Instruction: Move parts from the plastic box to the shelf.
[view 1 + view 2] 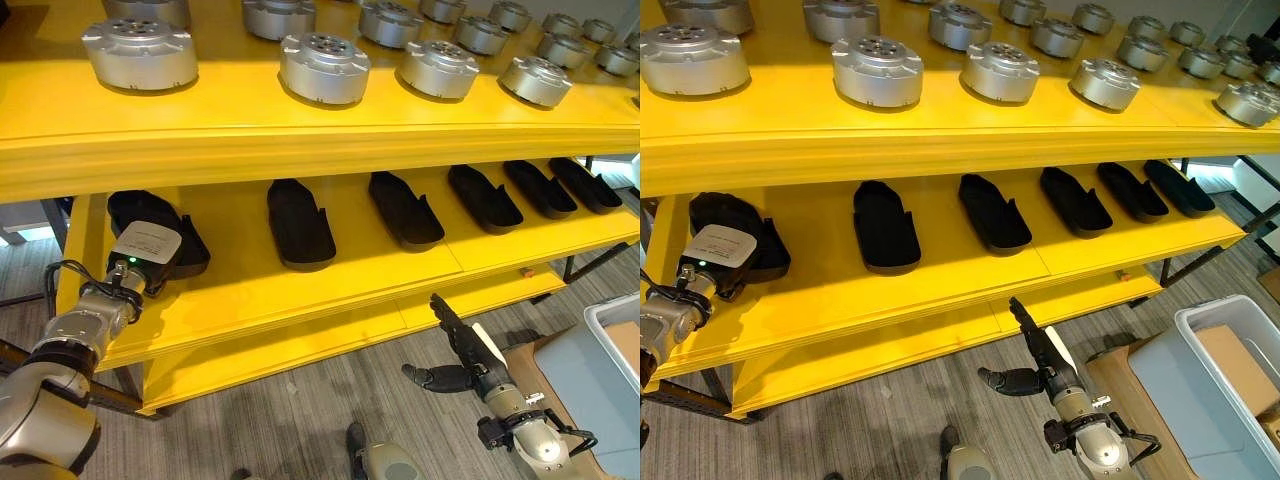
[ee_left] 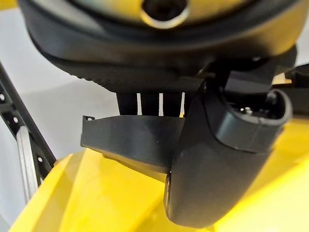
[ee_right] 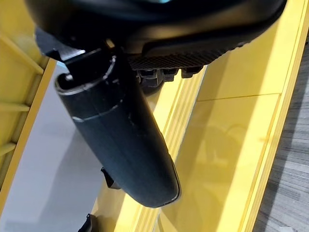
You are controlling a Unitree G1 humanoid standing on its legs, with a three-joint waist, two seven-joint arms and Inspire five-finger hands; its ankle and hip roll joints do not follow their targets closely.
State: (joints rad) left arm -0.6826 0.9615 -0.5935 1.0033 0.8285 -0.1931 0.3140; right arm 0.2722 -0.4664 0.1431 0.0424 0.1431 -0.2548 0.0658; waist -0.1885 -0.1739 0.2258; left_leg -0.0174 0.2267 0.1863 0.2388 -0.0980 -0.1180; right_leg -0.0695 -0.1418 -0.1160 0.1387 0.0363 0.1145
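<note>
The leftmost black shoe-shaped part (image 1: 150, 212) is held just above the middle board of the yellow shelf (image 1: 300, 150). My left hand (image 1: 143, 250) reaches in over that board's left end and grips the part. In the left wrist view the thumb (image 2: 217, 164) presses the part's raised wall (image 2: 130, 137) from the front, and the fingers (image 2: 149, 104) run behind it. My right hand (image 1: 1040, 350) hangs low in front of the shelf's bottom board. It holds nothing, its fingers are straight and its thumb sticks out. The plastic box (image 1: 1200, 325) stands at the lower right.
Several more black parts (image 1: 300, 225) lie in a row along the middle board. Round silver parts (image 1: 325, 68) stand in rows on the top board. The box has a cardboard piece (image 1: 1240, 365) in it. Grey floor lies under the shelf.
</note>
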